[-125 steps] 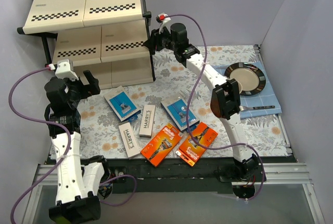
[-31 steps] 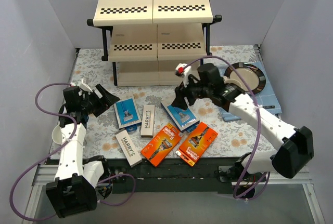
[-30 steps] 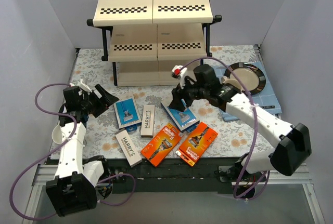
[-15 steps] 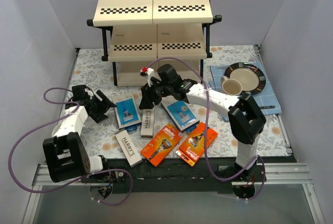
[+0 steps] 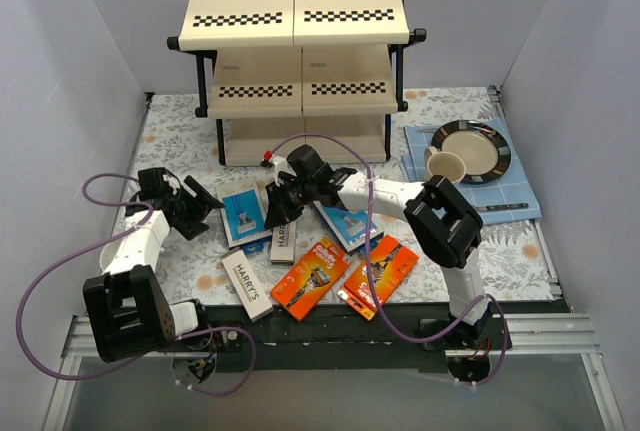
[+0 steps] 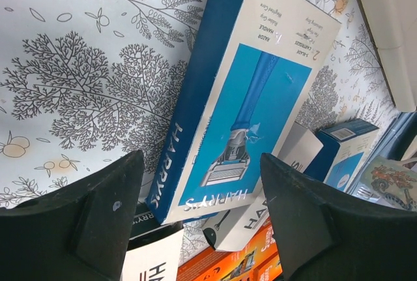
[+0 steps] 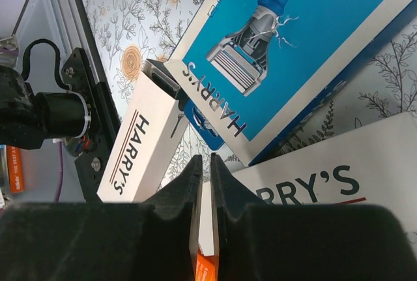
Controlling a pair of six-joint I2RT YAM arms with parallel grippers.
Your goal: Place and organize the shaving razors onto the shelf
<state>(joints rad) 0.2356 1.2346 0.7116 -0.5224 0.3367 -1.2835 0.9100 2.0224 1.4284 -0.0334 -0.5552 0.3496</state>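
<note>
The shelf [image 5: 295, 41] stands at the back centre, all three boards bare. Six razor packs lie on the floral mat: two blue-and-white boxes [image 5: 243, 213] [image 5: 345, 219], two white HARRY'S boxes [image 5: 283, 239] [image 5: 246, 282] and two orange cards [image 5: 311, 277] [image 5: 378, 273]. My left gripper [image 5: 205, 206] is open, low on the mat, just left of the left blue box [image 6: 254, 92]. My right gripper [image 5: 272, 216] is shut, tips down between that blue box [image 7: 293, 46] and a HARRY'S box [image 7: 313, 177]. Another HARRY'S box [image 7: 140, 144] lies to its left.
A dark-rimmed plate [image 5: 470, 148] with a beige mug [image 5: 443, 164] sits on a blue cloth [image 5: 505, 201] at the right, a fork [image 5: 495, 208] beside it. Grey walls close in left, right and back.
The shelf went from the back left to the back centre. My right arm swung left and down onto the packs. My left gripper came down beside the left blue box.
</note>
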